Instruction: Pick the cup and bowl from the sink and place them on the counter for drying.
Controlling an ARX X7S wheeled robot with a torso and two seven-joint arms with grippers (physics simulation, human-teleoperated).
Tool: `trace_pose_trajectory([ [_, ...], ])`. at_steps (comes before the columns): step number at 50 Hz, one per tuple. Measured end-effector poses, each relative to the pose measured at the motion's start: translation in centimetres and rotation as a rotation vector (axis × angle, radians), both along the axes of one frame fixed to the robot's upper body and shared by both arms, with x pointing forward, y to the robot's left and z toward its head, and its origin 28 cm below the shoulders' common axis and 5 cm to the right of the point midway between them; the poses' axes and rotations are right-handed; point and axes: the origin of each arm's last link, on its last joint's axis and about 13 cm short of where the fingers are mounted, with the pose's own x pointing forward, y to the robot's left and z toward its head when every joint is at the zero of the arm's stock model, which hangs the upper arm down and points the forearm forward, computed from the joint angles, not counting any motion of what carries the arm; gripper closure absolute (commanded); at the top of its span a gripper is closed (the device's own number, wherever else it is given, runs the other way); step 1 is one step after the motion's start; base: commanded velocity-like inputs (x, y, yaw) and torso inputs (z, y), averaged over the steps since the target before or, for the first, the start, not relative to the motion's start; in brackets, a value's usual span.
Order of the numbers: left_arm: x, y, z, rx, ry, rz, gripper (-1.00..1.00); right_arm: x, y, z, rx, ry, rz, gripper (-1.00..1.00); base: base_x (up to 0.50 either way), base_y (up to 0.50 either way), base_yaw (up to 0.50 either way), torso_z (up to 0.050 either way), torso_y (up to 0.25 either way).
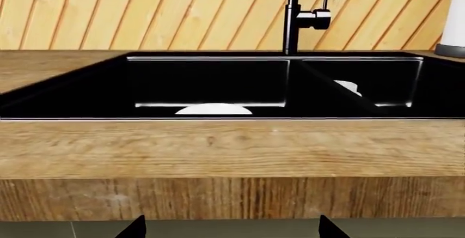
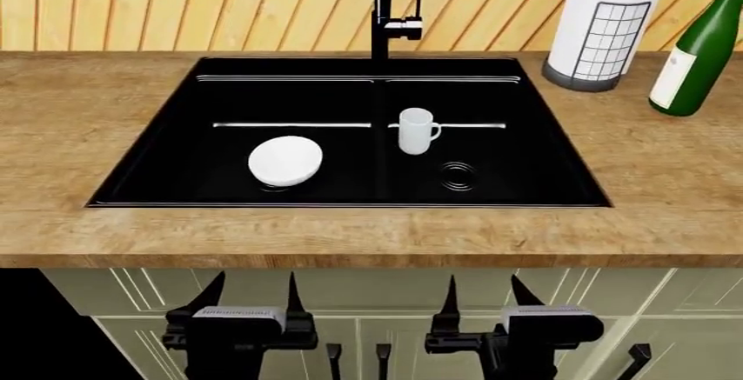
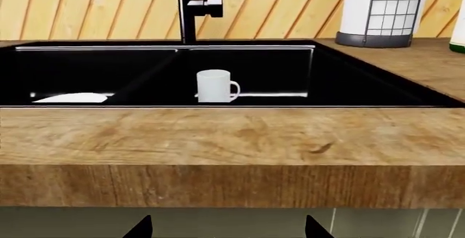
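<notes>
Now, L to R: left gripper (image 2: 251,297) spread wide, holding nothing, below counter (image 2: 348,239) at 7 o'clock; bowl (image 2: 285,160) in sink (image 2: 163,163) L basin; cup (image 2: 416,130) upright in R basin; right gripper (image 2: 485,296) spread too, 5 o'clock.

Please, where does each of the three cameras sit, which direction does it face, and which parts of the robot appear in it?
Head view: high, looking down into the sink; both open claws, left claw and right claw, show below the counter.
Left wrist view: low before the counter's front edge, facing the bowl; only claw fingertips show.
Right wrist view: equally low, facing the cup; only fingertips show.
Shared: all three see the faucet, bowl and cup.
</notes>
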Motion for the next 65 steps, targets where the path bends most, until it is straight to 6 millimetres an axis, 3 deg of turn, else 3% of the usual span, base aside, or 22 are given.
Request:
trace_pose_trajectory([
  [6, -0.1, 0.0, 0.2, 0.003, -0.007, -0.003, -1.00, 0.0, 0.1, 0.1, 0.008, 0.003, 0.004, -1.00, 0.00, 0.00, 0.00, 0.000, 0.000],
  [11, 0.1, 0.0, 1.7, -0.003, -0.019, 0.005, -1.00, 0.2, -0.1, 1.6, 0.027, 0.001, 0.010, -1.00, 0.00, 0.00, 0.00, 0.000, 0.000],
  [30, 2.3, 2.0, 10.7, -0.008, -0.029, -0.013, -1.00, 3.3, -1.7, 12.3, 0.063, -0.033, 0.104, -1.00, 0.00, 0.00, 0.00, 0.000, 0.000],
  [38, 4.5, 3.3, 14.1, 0.029, -0.007, -0.035, -1.00, 5.6, -2.8, 17.2, 0.063, -0.049, 0.154, -1.00, 0.00, 0.00, 0.00, 0.000, 0.000],
  [48, 7.4, 5.0, 18.1, 0.055, 0.012, -0.031, -1.00, 8.0, -4.0, 21.3, 0.075, -0.051, 0.183, -1.00, 0.00, 0.00, 0.00, 0.000, 0.000],
  [55, 8.8, 5.9, 20.0, 0.048, 0.038, -0.023, -1.00, 9.0, -4.7, 23.1, 0.074, -0.033, 0.180, -1.00, 0.08, 0.00, 0.00, 0.000, 0.000],
  [65, 9.6, 6.7, 21.3, 0.052, 0.065, -0.018, -1.00, 9.1, -5.9, 23.5, 0.062, -0.010, 0.161, -1.00, 0.47, 0.00, 0.00, 0.000, 0.000],
])
